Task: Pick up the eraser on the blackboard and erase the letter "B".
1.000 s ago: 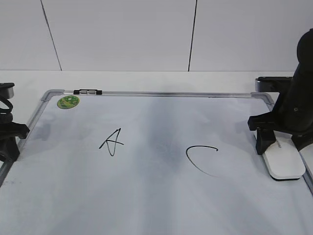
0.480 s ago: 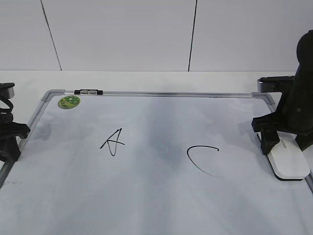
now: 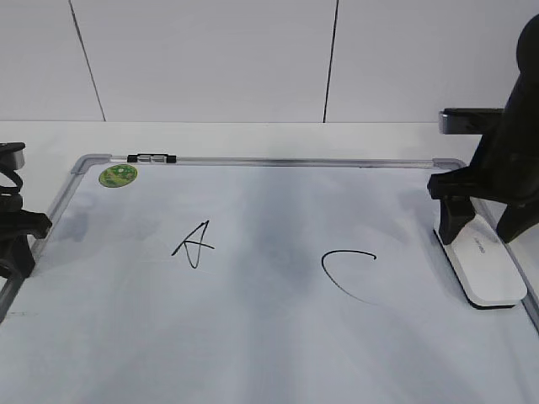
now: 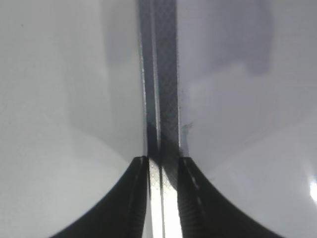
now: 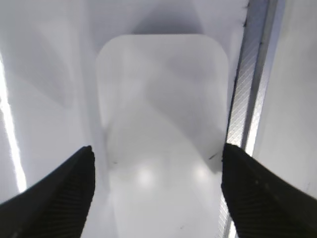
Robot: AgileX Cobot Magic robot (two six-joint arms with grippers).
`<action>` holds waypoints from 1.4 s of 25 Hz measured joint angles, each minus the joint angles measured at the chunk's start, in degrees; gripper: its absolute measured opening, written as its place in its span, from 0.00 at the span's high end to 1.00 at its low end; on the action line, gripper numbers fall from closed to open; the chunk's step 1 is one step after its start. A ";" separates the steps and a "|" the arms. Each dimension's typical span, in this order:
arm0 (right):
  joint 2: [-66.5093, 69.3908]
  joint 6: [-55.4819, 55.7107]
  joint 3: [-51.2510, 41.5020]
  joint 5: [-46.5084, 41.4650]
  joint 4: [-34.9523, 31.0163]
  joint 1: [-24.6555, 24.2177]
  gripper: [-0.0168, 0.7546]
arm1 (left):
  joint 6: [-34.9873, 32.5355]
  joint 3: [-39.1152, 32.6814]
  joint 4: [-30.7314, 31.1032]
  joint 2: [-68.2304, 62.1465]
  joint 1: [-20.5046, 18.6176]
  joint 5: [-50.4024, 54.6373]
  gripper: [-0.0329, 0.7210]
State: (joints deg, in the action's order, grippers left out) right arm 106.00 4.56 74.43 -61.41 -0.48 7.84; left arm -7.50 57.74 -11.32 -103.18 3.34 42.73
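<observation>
The white eraser (image 3: 484, 269) lies flat on the blackboard (image 3: 253, 353) by its right frame. It fills the right wrist view (image 5: 163, 114). My right gripper (image 3: 477, 234) is open above the eraser's far end, one finger on each side (image 5: 158, 193), not closed on it. The letter "B" does not show: between the "A" (image 3: 194, 244) and the "C" (image 3: 345, 269) there is only a grey smudge (image 3: 278, 252). My left gripper (image 3: 17, 252) sits at the board's left edge, its fingers (image 4: 163, 166) closed narrowly around the frame rail (image 4: 158, 74).
A round green sticker (image 3: 118, 175) and a small black-and-clear clip (image 3: 152, 157) sit at the board's far left corner. The right frame rail (image 5: 252, 74) runs just beside the eraser. A white wall stands behind the table.
The right gripper drew back and up. The eraser now lies free along the right frame. The left arm has not moved.
</observation>
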 joint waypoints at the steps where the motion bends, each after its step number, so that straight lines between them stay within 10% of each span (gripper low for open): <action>1: 0.00 -0.24 0.84 -0.79 -0.11 0.00 0.18 | 0.00 0.00 0.00 0.00 0.00 0.08 0.74; 12: -1.55 -0.51 3.14 -3.20 2.38 0.00 0.18 | -0.04 1.25 -0.25 0.00 0.00 2.17 0.28; 35: -25.24 -1.12 14.13 -4.75 0.48 0.00 0.18 | -1.26 17.59 0.07 25.95 0.00 12.54 0.21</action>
State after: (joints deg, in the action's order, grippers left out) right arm 80.76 3.44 88.56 -66.16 0.00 7.84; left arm -8.76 75.33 -11.25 -77.23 3.34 55.27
